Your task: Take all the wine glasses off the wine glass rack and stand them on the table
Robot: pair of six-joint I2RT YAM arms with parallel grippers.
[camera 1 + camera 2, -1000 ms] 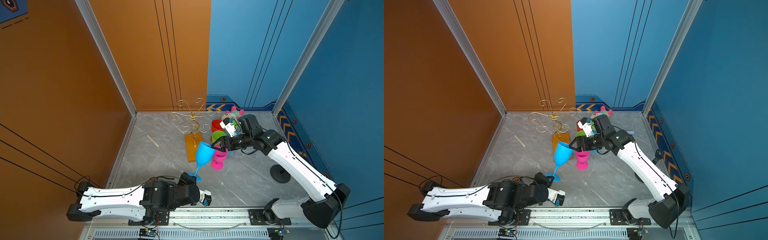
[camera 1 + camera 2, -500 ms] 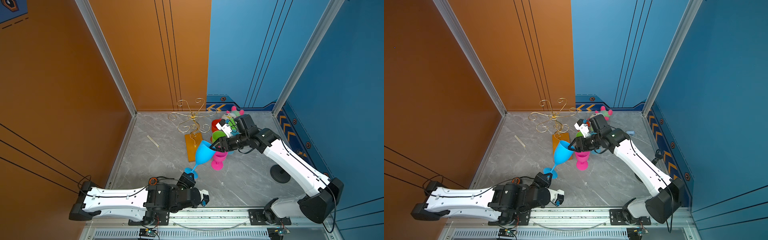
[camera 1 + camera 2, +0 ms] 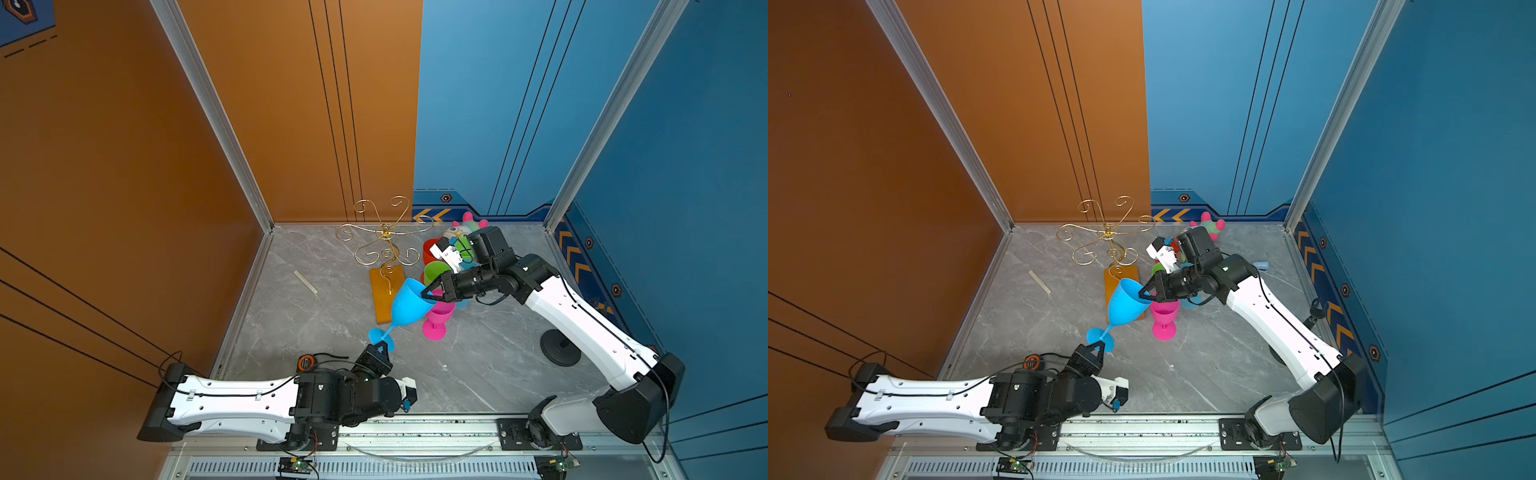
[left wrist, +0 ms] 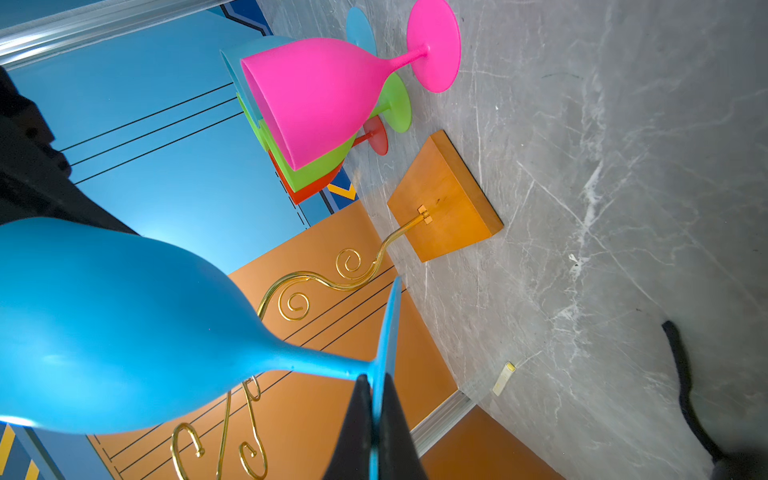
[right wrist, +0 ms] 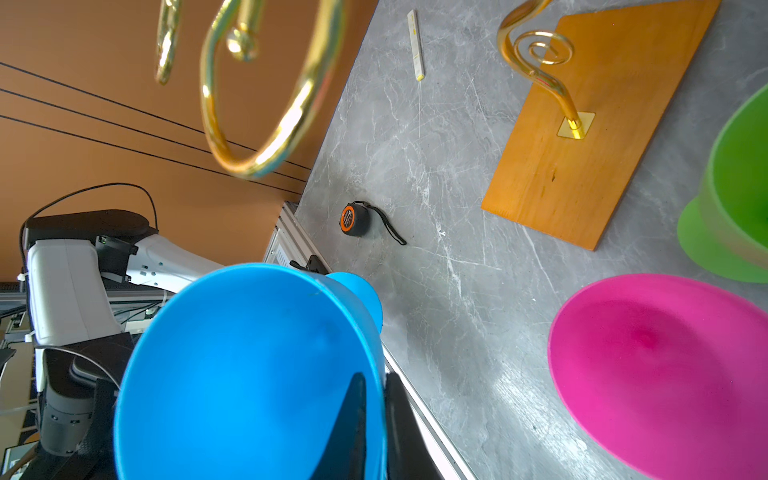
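I work over a grey marble tabletop, closed in by an orange wall on my left and behind, a blue wall behind and on my right, and a metal rail along the near edge. The wine glass rack stands toward the back, its wooden base flat on the marble near the middle. The blue wine glass is off it. It hangs tilted in the air above the near end of that base, bowl toward the back and foot toward me, apart from the gold arms. My left pincer is pressed together on the edge of the glass's foot, one finger on each face of the disc. My right pincer pinches the lip of the bowl, one finger inside and one outside. Close under and behind my right pincer stand a pink glass, a green glass and a red glass, with a plush toy near the back wall, so that side is tight. A black stand sits beside my right arm. Left of the rack the marble runs open to the orange wall, with only a pale stick on it. A tape measure lies beside my left arm. Between my two arms, toward the front, is bare marble.
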